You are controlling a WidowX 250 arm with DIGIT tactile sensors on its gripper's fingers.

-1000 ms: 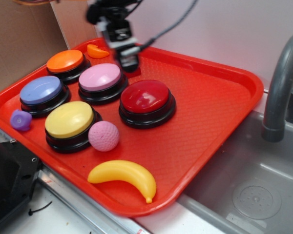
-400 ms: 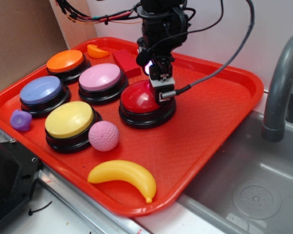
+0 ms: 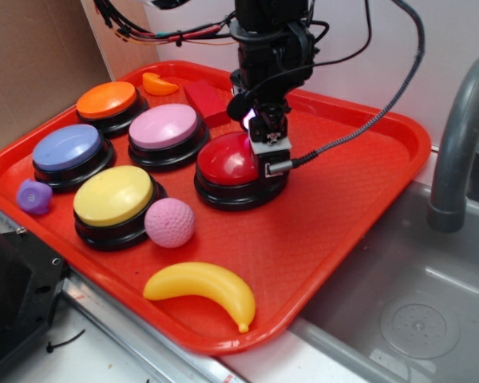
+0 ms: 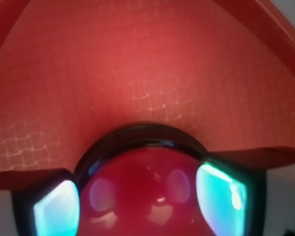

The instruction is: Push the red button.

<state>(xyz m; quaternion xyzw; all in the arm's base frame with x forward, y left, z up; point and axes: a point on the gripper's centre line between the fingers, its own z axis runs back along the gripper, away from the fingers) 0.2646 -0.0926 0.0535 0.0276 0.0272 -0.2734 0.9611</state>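
Observation:
The red button (image 3: 227, 163), a glossy red dome on a black base, sits mid-tray on the red tray (image 3: 343, 199). My gripper (image 3: 270, 155) points straight down onto the right part of the dome, its tip at the dome's surface. In the wrist view the red button (image 4: 147, 196) fills the bottom centre, and my gripper (image 4: 140, 206) stands open with the dome showing between the teal-lit pads (image 4: 56, 209). Whether the tips press the dome cannot be told.
Left of the red button stand the pink button (image 3: 164, 126), orange button (image 3: 106, 100), blue button (image 3: 66, 148) and yellow button (image 3: 113, 195). A pink ball (image 3: 170, 222), banana (image 3: 201, 289), purple toy (image 3: 33, 195), red block (image 3: 205, 100) and orange piece (image 3: 157, 83) lie on the tray. A faucet (image 3: 459, 136) and sink (image 3: 415, 303) are at the right.
The gripper has swung from the tray's back edge, near the red block, rightward and down over the red button, and in the last half second lowered slightly onto the dome.

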